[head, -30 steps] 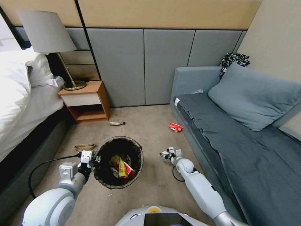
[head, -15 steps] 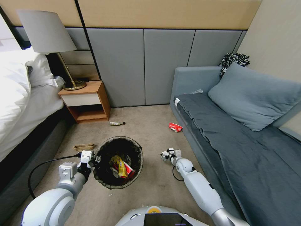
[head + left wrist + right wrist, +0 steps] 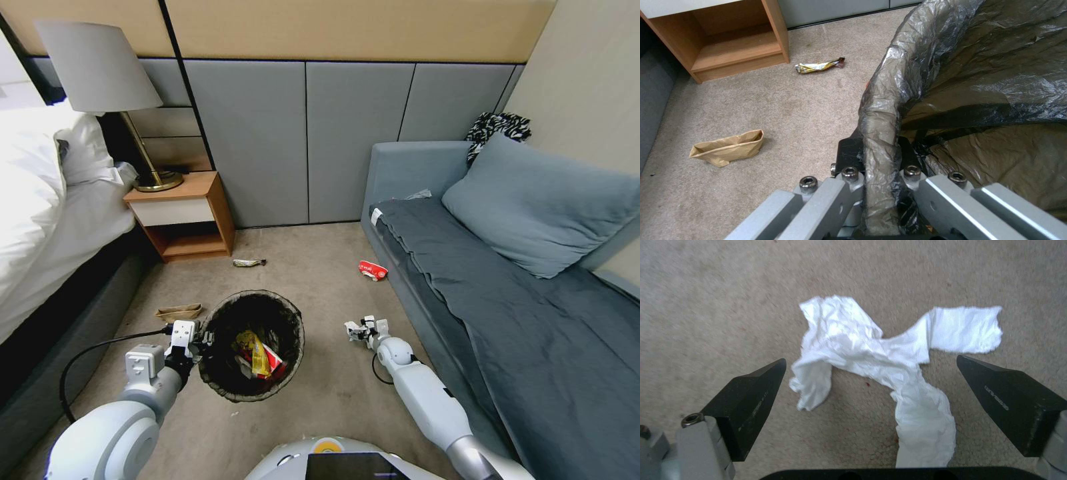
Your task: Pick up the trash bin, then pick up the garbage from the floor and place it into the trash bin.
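Trash bin (image 3: 252,345) off the floor (image 3: 313,267), rim pinched by the left gripper (image 3: 880,160). Right of the bin, right gripper (image 3: 871,380) spread wide over crumpled white paper (image 3: 880,356) — risk: thin sheet, tips may scrape carpet and miss. Beyond the bin, unobstructed: red packet (image 3: 373,270), brown bag (image 3: 727,147), wrapper (image 3: 818,66).

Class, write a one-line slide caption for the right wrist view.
Right gripper, jaws open, poised over crumpled white paper tissue lying on the beige carpet floor.
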Motion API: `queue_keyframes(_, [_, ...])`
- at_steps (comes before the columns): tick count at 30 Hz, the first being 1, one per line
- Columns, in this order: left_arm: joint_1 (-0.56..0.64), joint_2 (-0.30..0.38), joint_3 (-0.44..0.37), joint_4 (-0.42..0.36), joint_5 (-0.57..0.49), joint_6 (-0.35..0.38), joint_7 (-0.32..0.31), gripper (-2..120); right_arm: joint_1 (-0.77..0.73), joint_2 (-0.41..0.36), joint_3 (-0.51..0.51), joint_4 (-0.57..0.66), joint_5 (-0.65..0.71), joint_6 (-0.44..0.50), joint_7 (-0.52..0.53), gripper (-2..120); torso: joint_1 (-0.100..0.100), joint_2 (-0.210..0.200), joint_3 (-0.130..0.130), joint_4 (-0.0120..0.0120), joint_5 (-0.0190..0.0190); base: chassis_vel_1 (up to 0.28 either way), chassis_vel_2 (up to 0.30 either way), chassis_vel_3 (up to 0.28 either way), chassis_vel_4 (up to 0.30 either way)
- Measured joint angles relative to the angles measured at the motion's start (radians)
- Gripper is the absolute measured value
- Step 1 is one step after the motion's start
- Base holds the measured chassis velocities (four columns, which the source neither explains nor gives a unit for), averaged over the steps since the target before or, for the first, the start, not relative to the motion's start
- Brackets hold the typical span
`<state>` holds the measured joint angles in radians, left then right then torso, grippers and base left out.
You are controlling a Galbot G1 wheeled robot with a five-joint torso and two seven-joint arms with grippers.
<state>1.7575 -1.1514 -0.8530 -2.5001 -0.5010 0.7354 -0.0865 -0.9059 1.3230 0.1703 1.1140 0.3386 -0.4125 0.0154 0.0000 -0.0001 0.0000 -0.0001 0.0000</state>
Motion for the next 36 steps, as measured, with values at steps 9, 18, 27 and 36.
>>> queue_keyframes(9, [0.005, 0.003, -0.003, 0.0, 0.0, 0.0, 0.0, 1, 0.043, 0.038, 0.009, -0.101, -0.045, 0.028, -0.003, 100, 0.0, 0.0, 0.0, 0.0001, 0.0, 0.0, 0.0, 0.0, 0.0])
queue_keyframes(18, [0.002, 0.0, 0.001, 0.0, 0.001, 0.0, 0.001, 1, 0.058, 0.048, 0.01, -0.129, -0.058, 0.039, -0.001, 100, 0.0, 0.0, 0.0, 0.0001, 0.0, 0.0, 0.0, 0.0, 0.0])
queue_keyframes(27, [-0.001, -0.002, 0.005, 0.0, 0.005, 0.0, 0.002, 1, 0.065, 0.051, 0.015, -0.15, -0.061, 0.047, -0.001, 97, 0.0, 0.0, 0.0, 0.0, 0.0, 0.0, 0.0, 0.0, 0.0])
queue_keyframes(36, [0.002, -0.006, 0.013, 0.0, 0.015, 0.0, 0.003, 1, 0.067, 0.056, 0.014, -0.156, -0.064, 0.049, -0.006, 65, 0.0, 0.0, 0.0, 0.0, 0.0, 0.0, 0.0, 0.0, 0.0])
